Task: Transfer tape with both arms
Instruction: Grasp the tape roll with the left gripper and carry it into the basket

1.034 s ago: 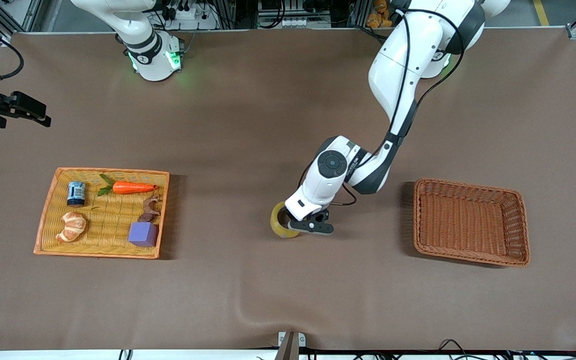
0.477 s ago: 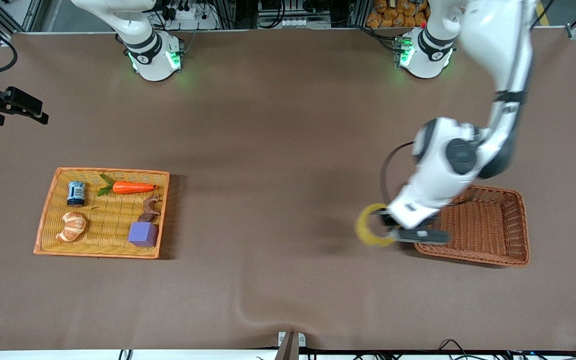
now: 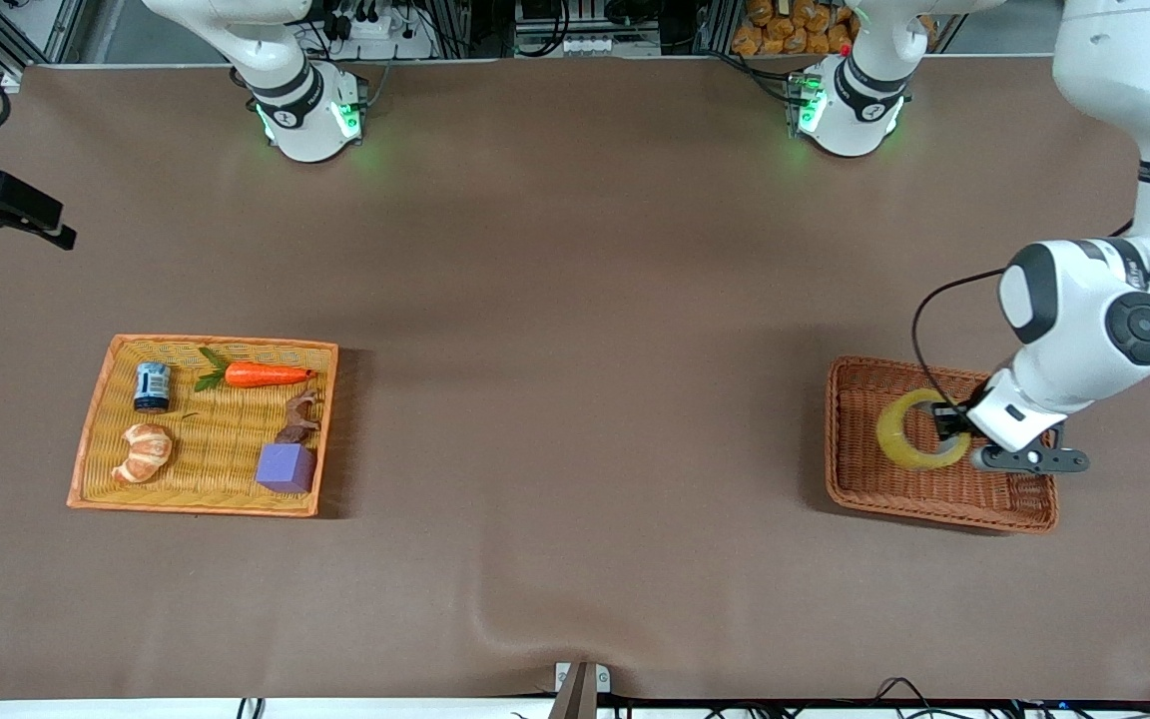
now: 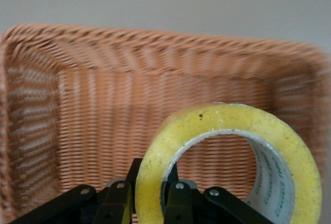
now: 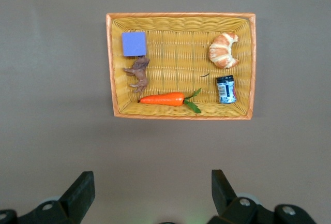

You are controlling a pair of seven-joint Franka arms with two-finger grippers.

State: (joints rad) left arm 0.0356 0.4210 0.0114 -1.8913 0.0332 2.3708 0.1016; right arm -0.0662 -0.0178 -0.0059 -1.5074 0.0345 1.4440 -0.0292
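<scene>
The tape (image 3: 889, 437) is a yellowish ring with a grey core. My left gripper (image 3: 946, 424) is shut on its rim, one finger inside the ring and one outside. It holds the tape flat well above the brown wicker basket (image 3: 934, 496). In the left wrist view the tape (image 4: 222, 118) fills the foreground between the left gripper's (image 4: 150, 195) fingers, with the basket (image 4: 98, 84) under it. My right gripper (image 3: 46, 228) is open and empty, high over the table's edge at the right arm's end. It also shows in the right wrist view (image 5: 150, 193).
An orange wicker tray (image 3: 86, 431) at the right arm's end holds a purple cube (image 3: 286, 466), a croissant (image 3: 143, 451), a carrot (image 3: 266, 375), a toy horse (image 3: 298, 417) and a small can (image 3: 152, 386). The right wrist view shows the tray (image 5: 181, 16) from above.
My left arm has swung with the tape from the table's middle to over the brown basket. My right gripper has drifted slightly outward at the table's edge.
</scene>
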